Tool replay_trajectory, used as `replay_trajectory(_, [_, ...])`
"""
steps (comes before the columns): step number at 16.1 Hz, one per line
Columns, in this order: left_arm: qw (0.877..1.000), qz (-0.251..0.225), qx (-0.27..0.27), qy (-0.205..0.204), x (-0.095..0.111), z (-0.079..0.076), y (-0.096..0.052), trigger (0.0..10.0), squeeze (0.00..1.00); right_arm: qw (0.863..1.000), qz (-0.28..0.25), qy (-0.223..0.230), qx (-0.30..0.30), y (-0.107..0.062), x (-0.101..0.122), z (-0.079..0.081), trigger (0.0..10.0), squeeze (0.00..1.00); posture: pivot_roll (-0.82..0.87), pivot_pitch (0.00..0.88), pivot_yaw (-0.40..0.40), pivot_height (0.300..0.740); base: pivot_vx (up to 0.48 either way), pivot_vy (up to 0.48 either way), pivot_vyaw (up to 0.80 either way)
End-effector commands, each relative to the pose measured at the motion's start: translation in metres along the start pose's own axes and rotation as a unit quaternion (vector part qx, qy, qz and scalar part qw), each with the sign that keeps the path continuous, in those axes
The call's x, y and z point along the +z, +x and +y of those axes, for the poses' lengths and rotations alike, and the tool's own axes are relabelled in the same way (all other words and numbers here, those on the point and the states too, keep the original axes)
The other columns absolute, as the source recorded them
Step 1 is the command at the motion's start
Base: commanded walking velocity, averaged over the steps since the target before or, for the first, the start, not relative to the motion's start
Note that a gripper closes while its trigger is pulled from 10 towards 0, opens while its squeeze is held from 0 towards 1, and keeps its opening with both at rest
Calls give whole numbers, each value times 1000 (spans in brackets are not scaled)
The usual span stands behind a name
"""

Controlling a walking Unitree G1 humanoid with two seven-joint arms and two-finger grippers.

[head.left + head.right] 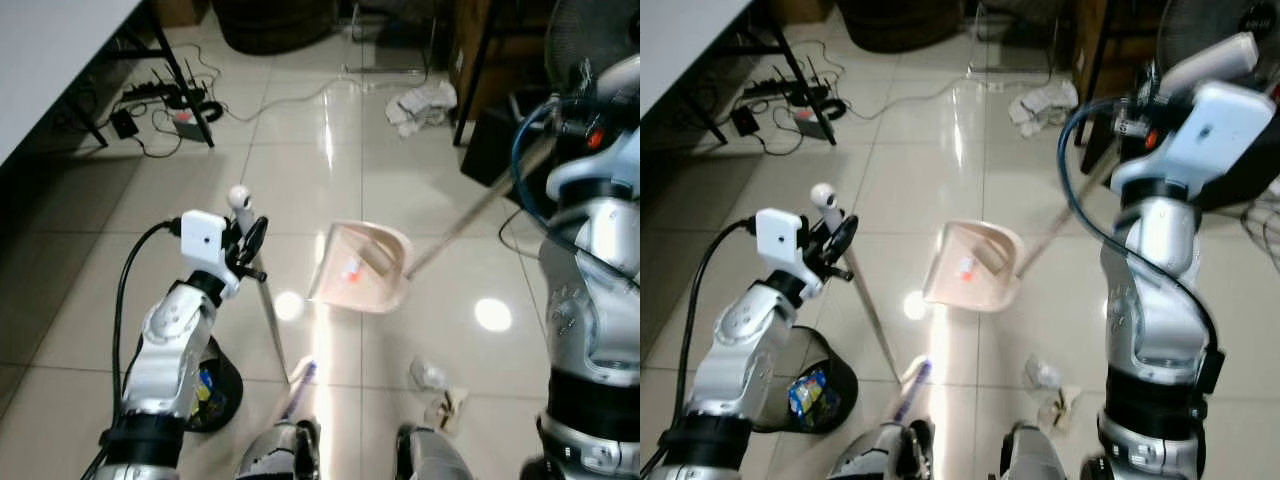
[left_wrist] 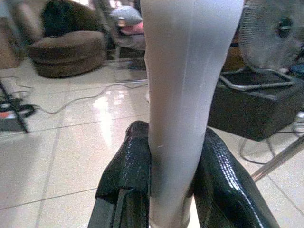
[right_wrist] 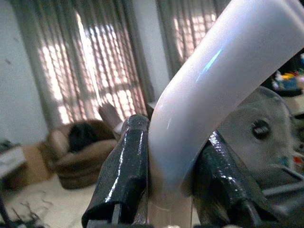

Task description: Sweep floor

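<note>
Here the left gripper (image 2: 173, 190) is clamped on the pale broom handle (image 2: 183, 95), whose brush end (image 1: 300, 385) lies below it on the floor. Rightward, the right gripper (image 3: 173, 190) pinches the curved dustpan handle (image 3: 213, 85); the dustpan (image 1: 362, 268) sits between them.

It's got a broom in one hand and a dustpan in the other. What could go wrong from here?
The crumpled litter lies right by the robot's feet, so it might step on it or kick it away from the dustpan. The dustpan already holds scraps and looks tilted, so a jolt from the right gripper could spill them. The bin sits close beside the left arm, whose left gripper clamps the broom handle; a wide stroke might knock it.
</note>
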State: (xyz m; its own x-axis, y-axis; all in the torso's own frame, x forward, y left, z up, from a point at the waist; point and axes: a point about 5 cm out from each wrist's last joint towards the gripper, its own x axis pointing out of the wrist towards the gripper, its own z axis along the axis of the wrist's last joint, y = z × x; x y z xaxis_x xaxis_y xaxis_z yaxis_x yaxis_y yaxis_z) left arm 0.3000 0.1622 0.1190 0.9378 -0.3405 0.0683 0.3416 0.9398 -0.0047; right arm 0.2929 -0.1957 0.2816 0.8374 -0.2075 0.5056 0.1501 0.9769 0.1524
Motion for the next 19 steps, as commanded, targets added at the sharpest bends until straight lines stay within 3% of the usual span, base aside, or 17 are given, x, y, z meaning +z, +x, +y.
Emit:
replay_trajectory(1, [1000, -21, -3, 19, 8, -3, -1, 10000, 0, 999, -29, 17, 5, 5, 20, 1, 10000, 0, -80, 71, 124, 740, 0, -480, 0])
replay_trajectory(8, [1000, -5, 17, 26, -1, -5, -16, 10000, 0, 996, -19, 61, 64, 21, 35, 20, 10000, 0, -58, 55, 87, 740, 0, -411, 0])
replay_trajectory(13, [999, -7, 30, 42, 4, -2, -17, 10000, 0, 994, -27, 79, 77, 29, 40, 29, 10000, 0, -40, 56, 76, 740, 0, 0, 800])
replay_trajectory(19, [997, -13, 43, 67, 11, 2, -18, 10000, 0, 986, -27, 150, 68, 38, 39, 36, 10000, 0, -5, 47, 66, 740, 0, 0, 800])
